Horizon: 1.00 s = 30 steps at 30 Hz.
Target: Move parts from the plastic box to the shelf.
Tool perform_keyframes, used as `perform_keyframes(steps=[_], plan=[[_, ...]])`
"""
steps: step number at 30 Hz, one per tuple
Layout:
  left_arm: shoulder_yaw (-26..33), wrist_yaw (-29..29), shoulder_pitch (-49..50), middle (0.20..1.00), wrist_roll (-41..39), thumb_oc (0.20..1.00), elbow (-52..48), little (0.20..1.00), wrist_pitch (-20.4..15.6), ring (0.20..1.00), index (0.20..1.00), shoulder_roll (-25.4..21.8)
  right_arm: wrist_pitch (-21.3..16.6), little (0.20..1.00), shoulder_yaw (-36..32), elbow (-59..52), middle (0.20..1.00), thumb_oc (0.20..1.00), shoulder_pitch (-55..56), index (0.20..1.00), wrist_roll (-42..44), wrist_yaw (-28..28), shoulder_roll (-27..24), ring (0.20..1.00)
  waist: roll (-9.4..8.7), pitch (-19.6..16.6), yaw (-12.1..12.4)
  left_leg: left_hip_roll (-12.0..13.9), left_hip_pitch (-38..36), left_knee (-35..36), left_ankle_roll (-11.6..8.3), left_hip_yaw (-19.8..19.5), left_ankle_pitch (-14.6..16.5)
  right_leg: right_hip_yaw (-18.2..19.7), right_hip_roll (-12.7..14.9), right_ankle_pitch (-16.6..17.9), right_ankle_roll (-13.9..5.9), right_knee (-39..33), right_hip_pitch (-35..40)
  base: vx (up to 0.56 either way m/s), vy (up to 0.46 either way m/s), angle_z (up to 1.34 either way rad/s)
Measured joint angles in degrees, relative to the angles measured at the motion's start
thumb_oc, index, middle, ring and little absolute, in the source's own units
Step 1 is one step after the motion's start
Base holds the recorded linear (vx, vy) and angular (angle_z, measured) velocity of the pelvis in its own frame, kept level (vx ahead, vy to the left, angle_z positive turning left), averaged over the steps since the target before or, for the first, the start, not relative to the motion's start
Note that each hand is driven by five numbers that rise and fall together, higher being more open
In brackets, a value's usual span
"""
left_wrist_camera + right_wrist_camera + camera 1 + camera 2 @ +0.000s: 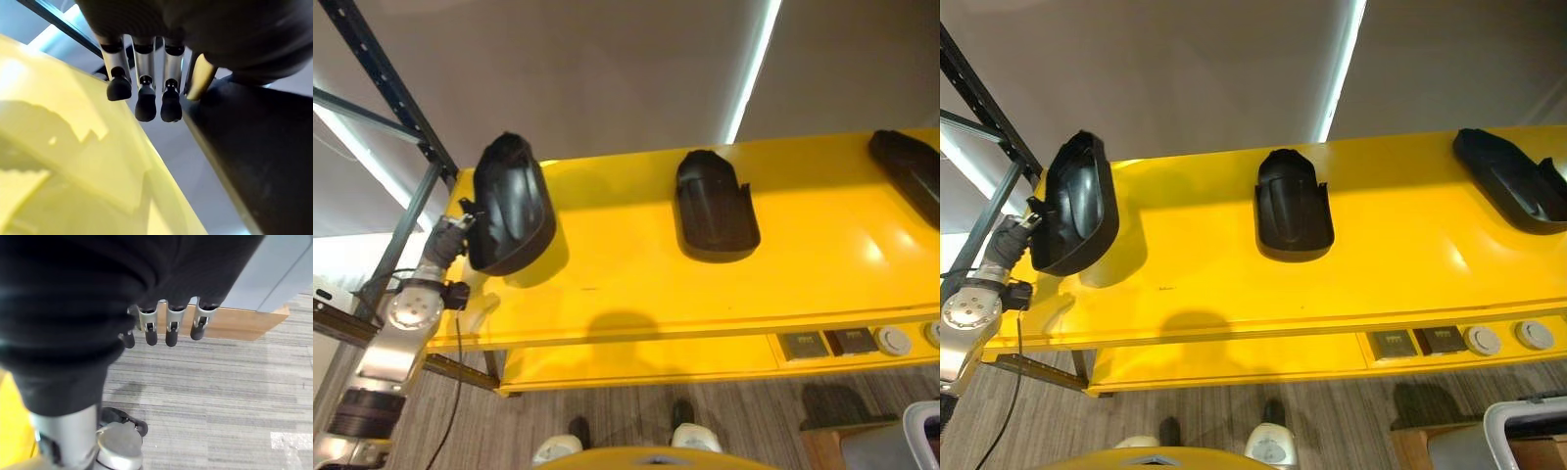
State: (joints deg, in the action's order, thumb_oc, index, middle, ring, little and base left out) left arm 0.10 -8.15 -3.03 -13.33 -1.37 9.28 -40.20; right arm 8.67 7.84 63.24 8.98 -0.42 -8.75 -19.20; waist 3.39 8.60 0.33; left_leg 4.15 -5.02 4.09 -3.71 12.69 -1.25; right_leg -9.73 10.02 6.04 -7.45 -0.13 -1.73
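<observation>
A black curved part (pixel 512 204) is held tilted in my left hand above the left end of the yellow shelf (pixel 636 284), hollow side facing me. My left hand (pixel 450 238) grips the part's left rim; in the left wrist view its thumb (pixel 198 81) lies against the black part (pixel 254 147) with the fingers (pixel 145 98) just beside the rim. Two more black parts lie flat on the shelf, one in the middle (pixel 713 206) and one at the far right (pixel 1513 186). My right hand (pixel 171 328) hangs relaxed over the floor, holding nothing.
A grey plastic box (pixel 1518 431) stands on a wooden base at the lower right. A dark metal rack upright (pixel 382 69) rises just left of the shelf. Square and round devices lie on the lower shelf. The wooden base (pixel 234 323) lies on the carpet.
</observation>
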Motion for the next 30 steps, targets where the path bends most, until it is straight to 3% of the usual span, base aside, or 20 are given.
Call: perform_keyframes(steps=[7, 11, 17, 24, 30], plan=[[-0.2, 1.0, 0.4, 0.2, 0.2, 0.2, 3.9, 0.2, 1.0, 0.2, 0.2, -0.2, 0.2, 1.0, 0.1, -1.9, 1.0, 1.0, 0.7, 1.0, -1.9, -0.1, -0.3, 1.0, 0.09, -1.3, 0.0, -0.8, -1.3, 0.8, 0.39, 0.1, -1.0, -0.3, -0.2, 3.1, -0.23, -4.5, 2.8, 0.01, 0.021, 0.03], [-0.9, 1.1, -0.3, 0.2, 1.7, 0.2, 8.3, 0.2, 1.4, 0.2, 0.2, 0.0, 0.3, 1.0, 0.7, -2.6, 1.0, 1.0, -0.4, 1.0, -2.2, 0.0, -2.0, 1.0, 0.06, -1.4, -0.4, -0.6, -1.9, 0.5, 0.26, 0.2, -1.1, -0.4, -0.4, 3.1, -0.25, -4.5, 3.5, 0.01, -0.003, 0.0], [-8.6, 0.7, -3.8, 0.2, 10.2, 0.2, 20.5, 0.2, 0.5, 0.2, 0.2, 0.0, 0.6, 1.0, 3.1, -3.9, 1.0, 1.0, -0.8, 1.0, -2.2, 0.5, -2.4, 1.0, -1.12, -2.5, -1.3, -0.5, -2.0, 0.8, 0.32, 1.5, -0.6, 0.1, -0.4, 2.8, -0.44, -4.5, 3.1, 0.02, -0.007, -0.07], [-15.3, -1.8, -6.9, 0.2, 18.1, 0.2, 27.4, 0.2, -4.0, 0.2, 0.2, -0.1, 1.3, 1.0, 5.0, -3.6, 1.0, 1.0, -0.3, 1.0, -2.2, 1.2, -2.9, 1.0, -2.06, -3.9, -3.0, -0.3, -1.6, 0.8, 0.01, 3.0, -0.4, 1.4, -0.4, 3.0, 0.04, -4.6, 2.0, 0.01, 0.016, -0.12], [-19.7, -2.8, -10.6, 0.2, 25.8, 0.2, 29.7, 0.2, -7.7, 0.2, 0.2, -2.1, 1.4, 1.0, 5.0, -3.6, 1.0, 1.0, -0.1, 1.0, -2.3, 2.5, -5.5, 1.0, -1.82, -4.0, -4.6, -0.3, -1.7, 0.8, 0.02, 3.8, -0.4, 1.9, -0.5, 3.3, 0.1, -4.7, 1.6, 0.02, 0.037, -0.07]])
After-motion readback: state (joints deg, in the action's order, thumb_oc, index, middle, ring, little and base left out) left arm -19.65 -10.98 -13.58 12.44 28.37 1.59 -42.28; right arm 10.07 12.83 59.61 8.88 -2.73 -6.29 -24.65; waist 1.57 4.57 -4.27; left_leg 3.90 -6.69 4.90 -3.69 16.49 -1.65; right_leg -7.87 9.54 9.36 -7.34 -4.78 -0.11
